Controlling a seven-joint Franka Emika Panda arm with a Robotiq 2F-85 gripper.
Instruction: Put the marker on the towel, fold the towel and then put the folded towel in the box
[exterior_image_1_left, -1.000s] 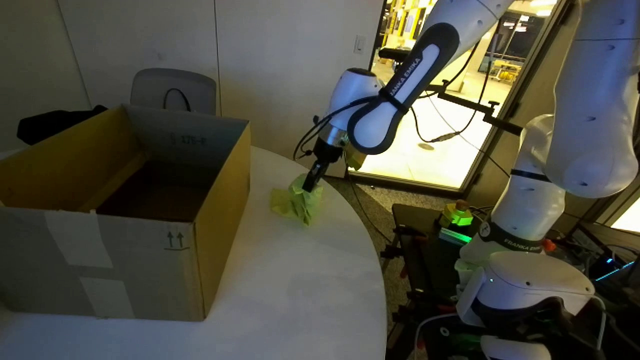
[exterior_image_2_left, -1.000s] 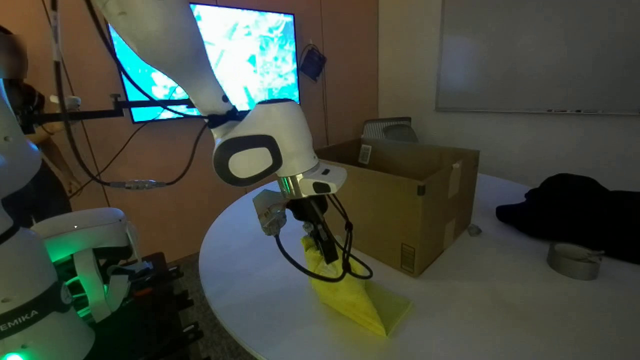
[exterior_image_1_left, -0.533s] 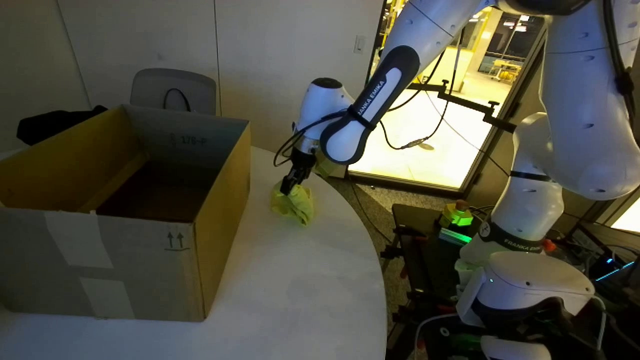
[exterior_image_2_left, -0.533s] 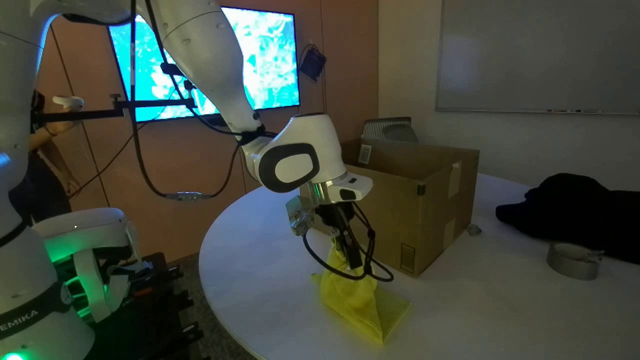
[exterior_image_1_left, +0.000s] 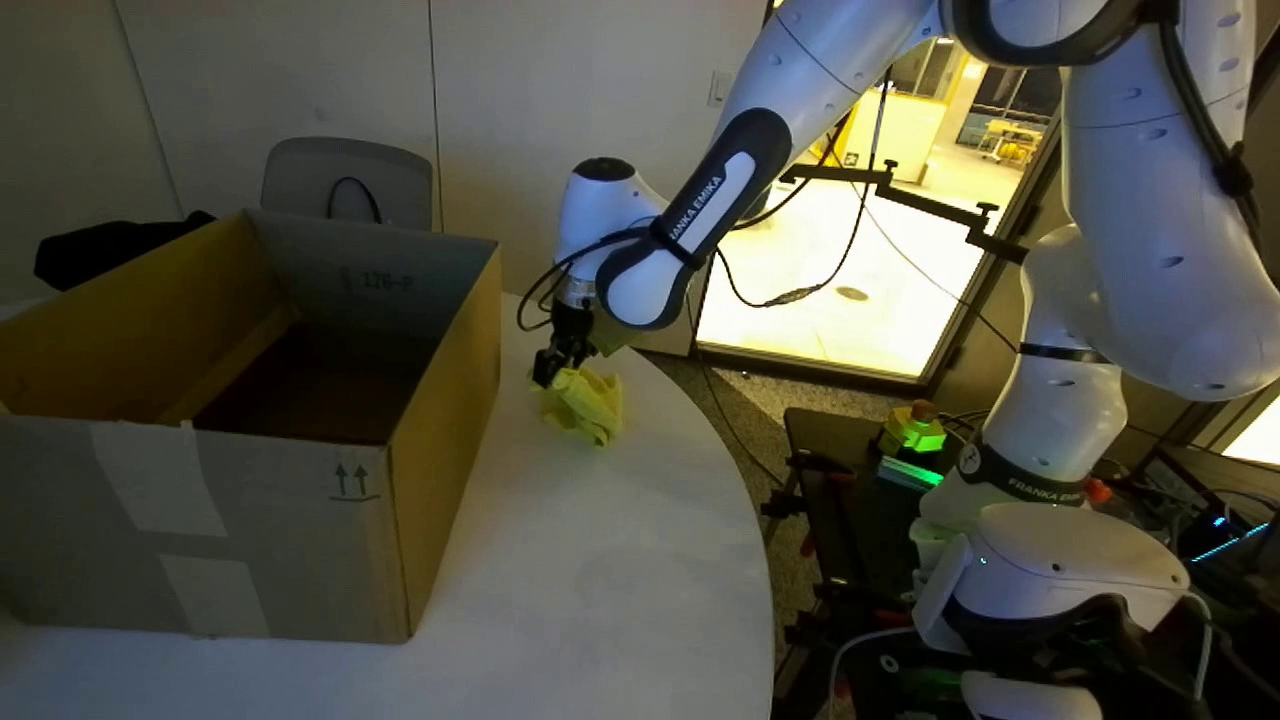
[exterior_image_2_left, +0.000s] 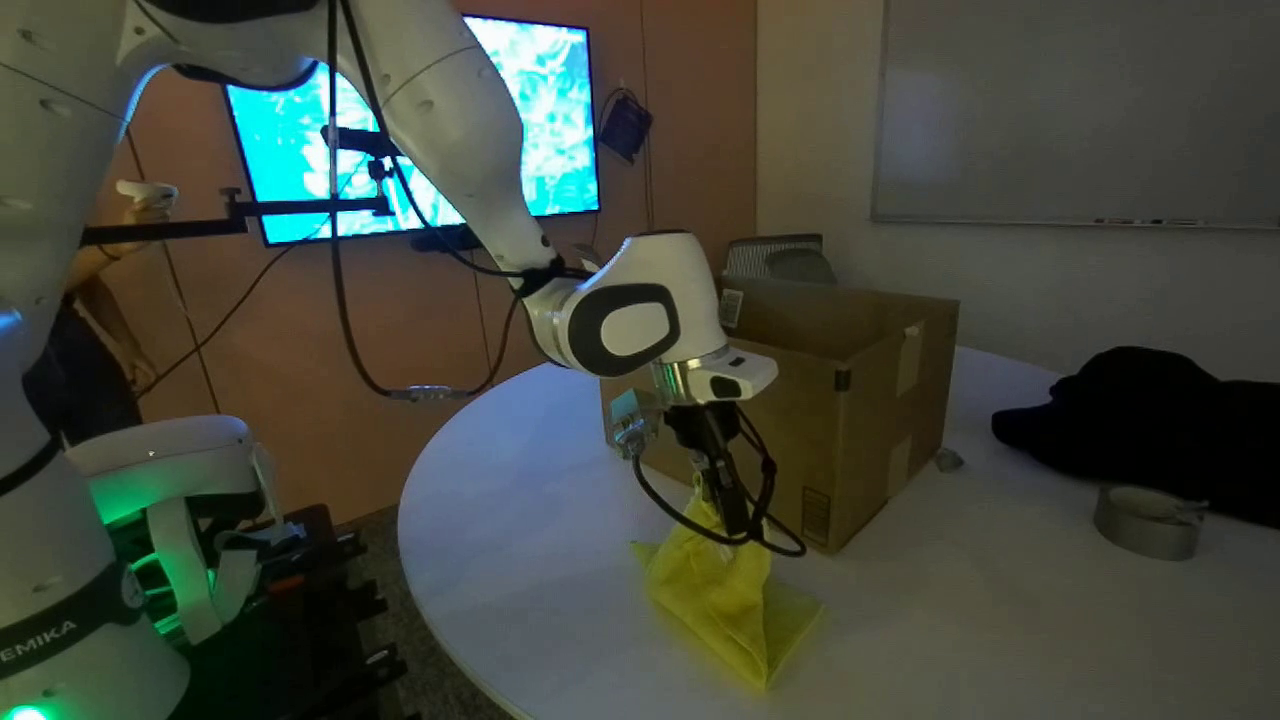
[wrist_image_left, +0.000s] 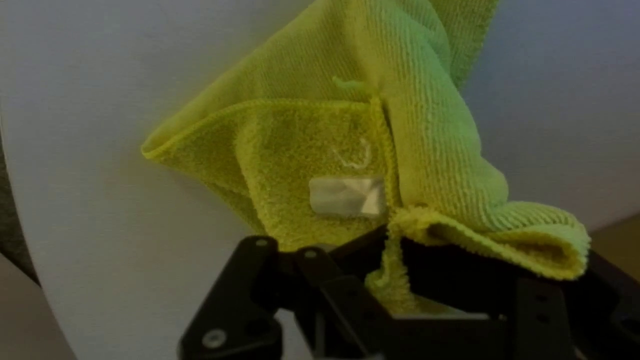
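A yellow-green towel (exterior_image_1_left: 585, 408) lies bunched on the white table, and it also shows in an exterior view (exterior_image_2_left: 715, 590) and in the wrist view (wrist_image_left: 435, 125). My gripper (exterior_image_1_left: 550, 372) is shut on a raised edge of the towel, with cloth pinched between its fingers (wrist_image_left: 392, 250). The held part is lifted and folded over; the rest rests on the table. A pale rectangular tag (wrist_image_left: 347, 196) shows on the towel's fuzzy side. The marker is out of view; I cannot tell whether it is inside the fold. The open cardboard box (exterior_image_1_left: 260, 540) stands beside the towel.
The box's near wall (exterior_image_2_left: 890, 410) rises close to my gripper in an exterior view. A roll of tape (exterior_image_2_left: 1148, 525) and a black cloth (exterior_image_2_left: 1150, 430) lie on the table. The round table edge (exterior_image_1_left: 745, 480) curves close to the towel.
My gripper has moved toward the box, carrying the held towel edge over the part lying on the table. The towel looks more bunched. The box has not moved.
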